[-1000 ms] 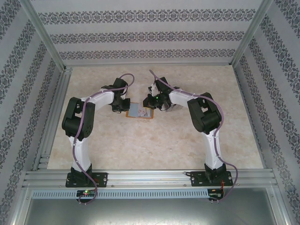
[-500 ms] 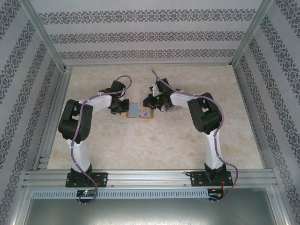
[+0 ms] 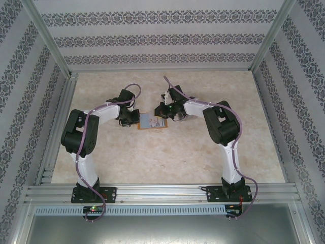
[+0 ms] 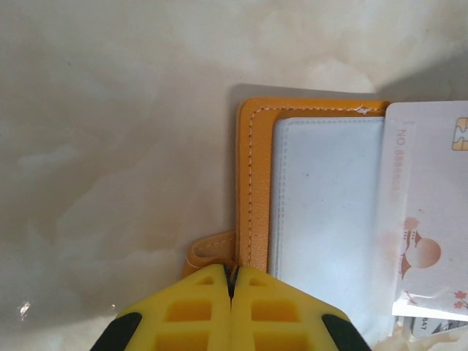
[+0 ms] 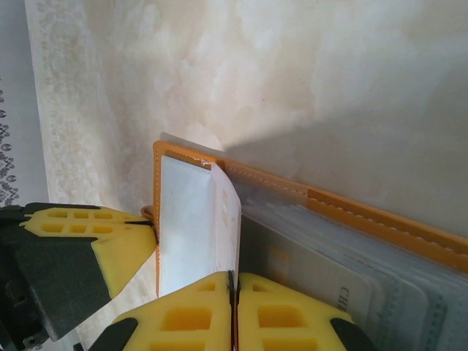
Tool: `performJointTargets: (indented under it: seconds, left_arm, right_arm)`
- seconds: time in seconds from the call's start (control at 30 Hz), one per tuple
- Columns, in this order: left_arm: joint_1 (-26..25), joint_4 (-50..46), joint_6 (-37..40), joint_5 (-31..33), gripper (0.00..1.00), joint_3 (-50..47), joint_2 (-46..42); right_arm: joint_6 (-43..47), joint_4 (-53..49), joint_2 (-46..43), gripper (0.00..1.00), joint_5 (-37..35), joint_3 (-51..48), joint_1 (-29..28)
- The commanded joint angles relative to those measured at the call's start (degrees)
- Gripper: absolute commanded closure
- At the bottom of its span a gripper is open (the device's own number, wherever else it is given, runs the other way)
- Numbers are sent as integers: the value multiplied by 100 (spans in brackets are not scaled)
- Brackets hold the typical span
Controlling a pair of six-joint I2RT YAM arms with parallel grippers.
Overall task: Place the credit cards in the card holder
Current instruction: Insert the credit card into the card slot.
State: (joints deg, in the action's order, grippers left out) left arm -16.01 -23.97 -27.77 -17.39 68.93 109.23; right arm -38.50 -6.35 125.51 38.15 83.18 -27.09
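Edge grip probably safest for thin, stiff, slick credit card (image 4: 428, 183) at frame right; right gripper (image 5: 232, 279) clamped on it, left gripper (image 4: 232, 273) shut on soft card holder (image 4: 252, 183) rim

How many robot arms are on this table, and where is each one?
2. The left arm, based near left, reaches to the left side of the card holder; the right arm, based near right, reaches to its right side.
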Motion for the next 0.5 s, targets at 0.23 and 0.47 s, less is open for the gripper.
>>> performJointTargets:
  seconds: [0.23,0.47]
  left_arm:
    - [-14,-429,-124,-116,100,-205,7]
    - [-16,-390,-137,-160,100,-212,10]
  right_arm:
    - [221,-539,-122,90,-458,-194,-182]
    - [507,-1005,-29,90,-718,110,-330]
